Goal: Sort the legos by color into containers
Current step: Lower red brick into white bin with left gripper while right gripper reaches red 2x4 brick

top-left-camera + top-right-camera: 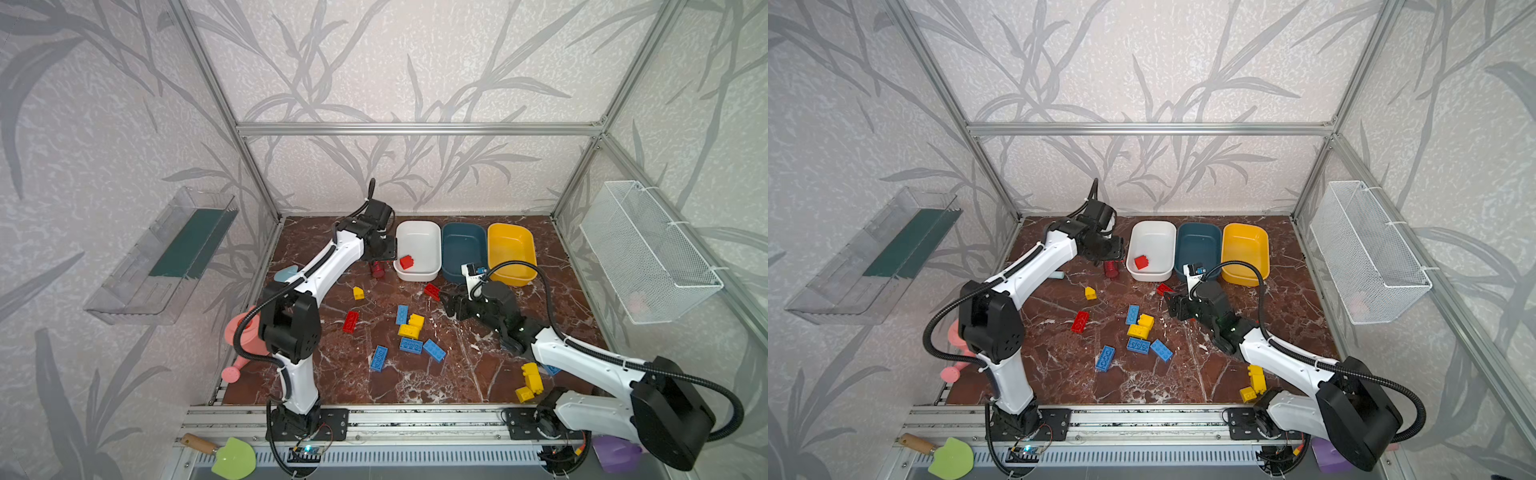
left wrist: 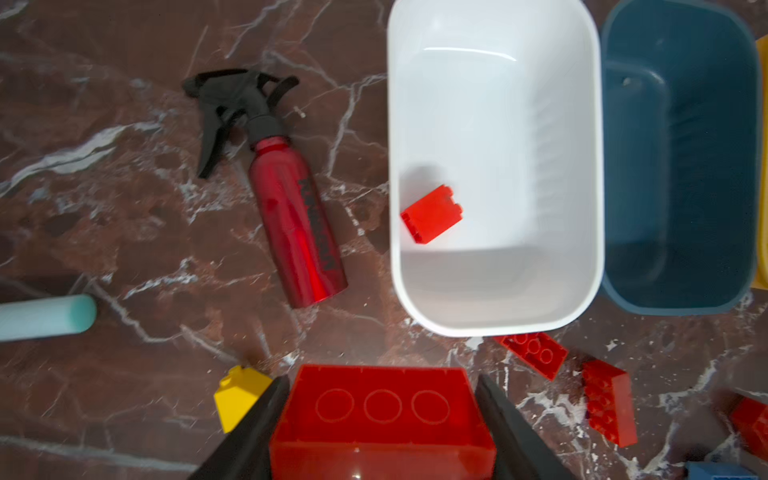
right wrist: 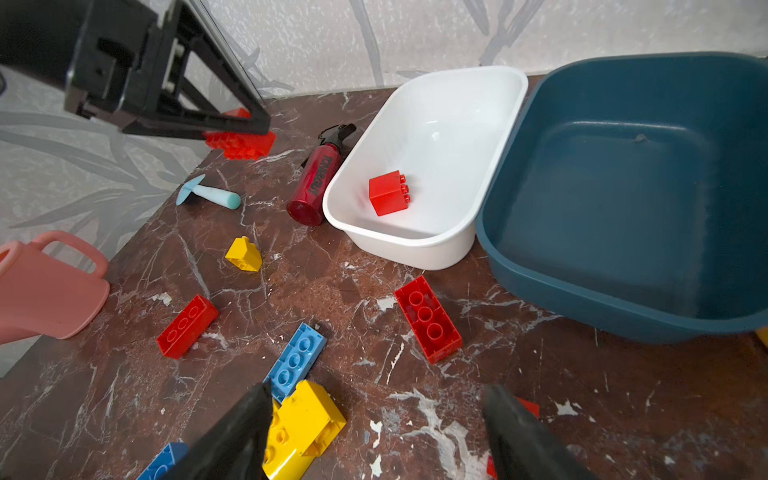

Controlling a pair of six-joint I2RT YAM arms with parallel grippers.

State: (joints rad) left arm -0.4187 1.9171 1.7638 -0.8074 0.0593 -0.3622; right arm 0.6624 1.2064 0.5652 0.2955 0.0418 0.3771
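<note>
A: The left gripper (image 2: 382, 377)?
B: Pinching a long red brick (image 2: 382, 424) by its short ends, in the air beside the white tub (image 2: 494, 324) at the back edge of the tabletop (image 2: 124, 208). Hard, light, slick plastic, I'd judge; flat end walls suit a pinch.
A: The right gripper (image 3: 379, 385)?
B: Jaws spread, empty, near a loose red brick (image 3: 428, 320) lying mid-table; take its long sides.
</note>
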